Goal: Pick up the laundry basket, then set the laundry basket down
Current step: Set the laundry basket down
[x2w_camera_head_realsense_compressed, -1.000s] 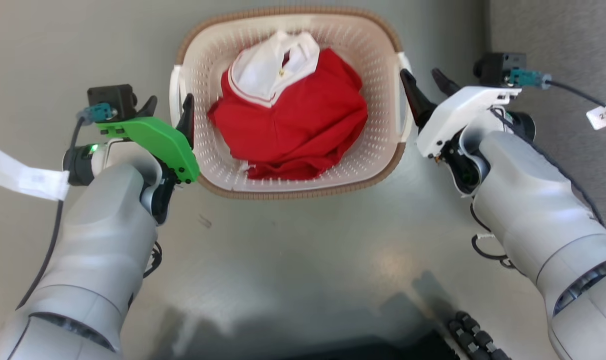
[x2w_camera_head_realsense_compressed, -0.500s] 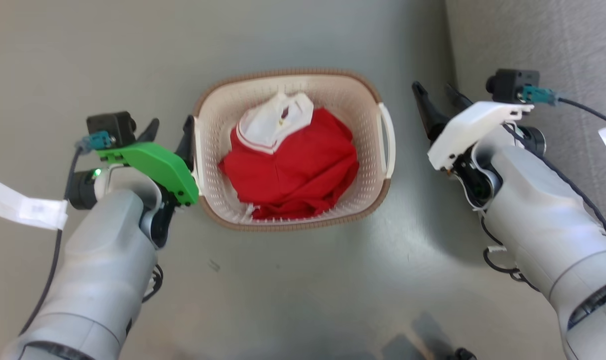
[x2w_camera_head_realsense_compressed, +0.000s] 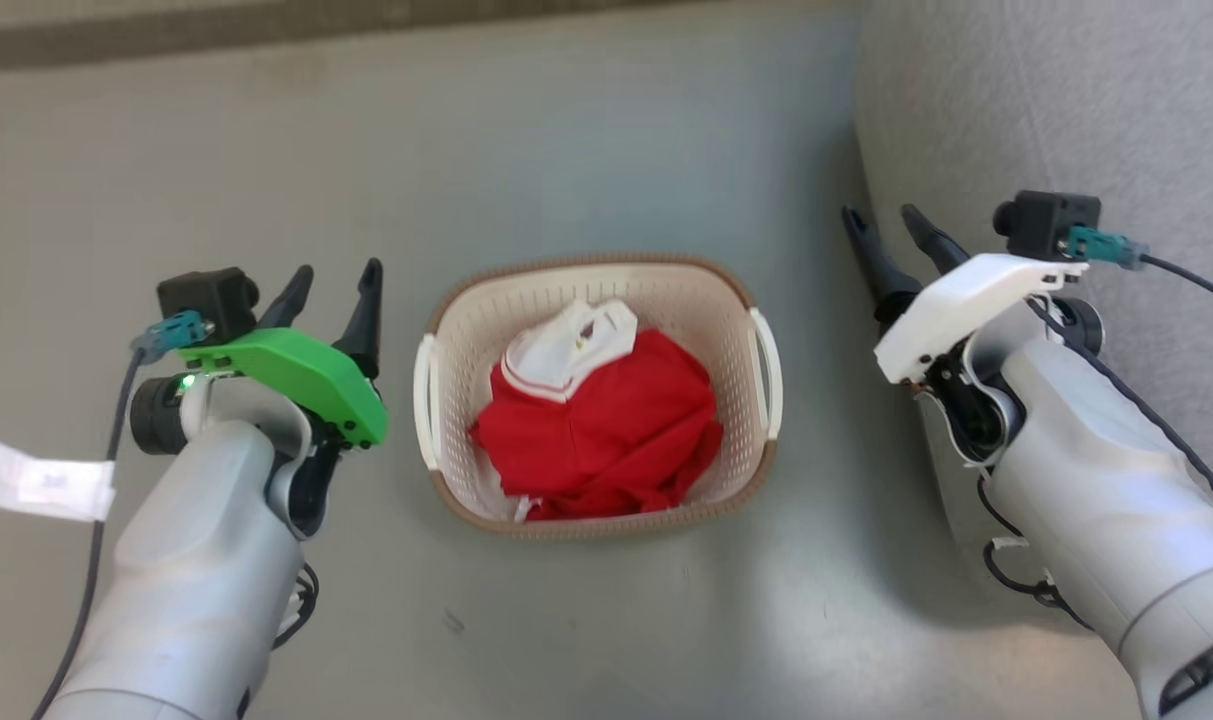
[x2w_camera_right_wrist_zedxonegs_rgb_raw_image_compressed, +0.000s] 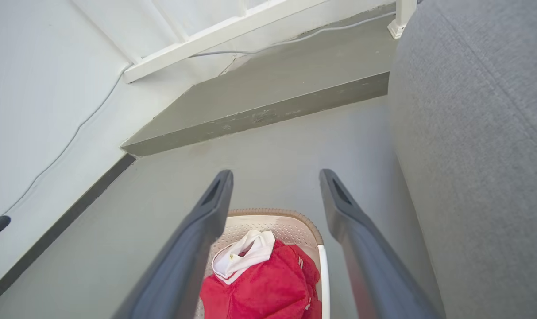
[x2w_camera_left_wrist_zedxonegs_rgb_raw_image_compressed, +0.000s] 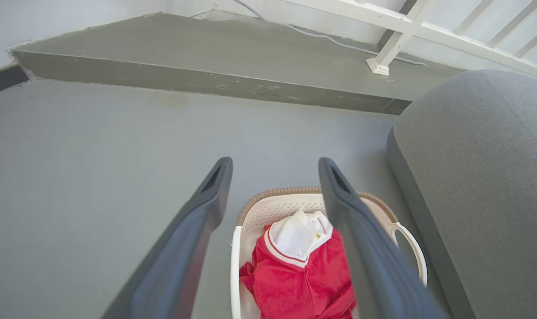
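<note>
The laundry basket [x2w_camera_head_realsense_compressed: 606, 527] rests on the grey floor in the middle of the head view, cream and perforated with a brown rim and white side handles. A red garment with a white collar [x2w_camera_head_realsense_compressed: 606, 430] lies inside it. My left gripper [x2w_camera_head_realsense_compressed: 338, 270] hangs open to the left of the basket, clear of the left handle [x2w_camera_head_realsense_compressed: 424, 400]. Off to the right, my right gripper [x2w_camera_head_realsense_compressed: 878, 215] is open too, apart from the right handle [x2w_camera_head_realsense_compressed: 771, 370]. The left gripper [x2w_camera_left_wrist_zedxonegs_rgb_raw_image_compressed: 275, 161] and right gripper [x2w_camera_right_wrist_zedxonegs_rgb_raw_image_compressed: 275, 173] each look down past empty fingers at the laundry basket [x2w_camera_left_wrist_zedxonegs_rgb_raw_image_compressed: 286, 191] [x2w_camera_right_wrist_zedxonegs_rgb_raw_image_compressed: 272, 212].
A grey upholstered sofa [x2w_camera_head_realsense_compressed: 1046, 110] stands close on the right, beside my right arm. A low concrete step [x2w_camera_left_wrist_zedxonegs_rgb_raw_image_compressed: 206, 84] runs across behind the basket, with a white railing post [x2w_camera_left_wrist_zedxonegs_rgb_raw_image_compressed: 379, 66] on it. A white wall [x2w_camera_right_wrist_zedxonegs_rgb_raw_image_compressed: 38, 88] lies to the left.
The head camera has pulled back, so the basket shows smaller and lower. Both grippers, close against the handles a second ago, now stand away from the basket and higher.
</note>
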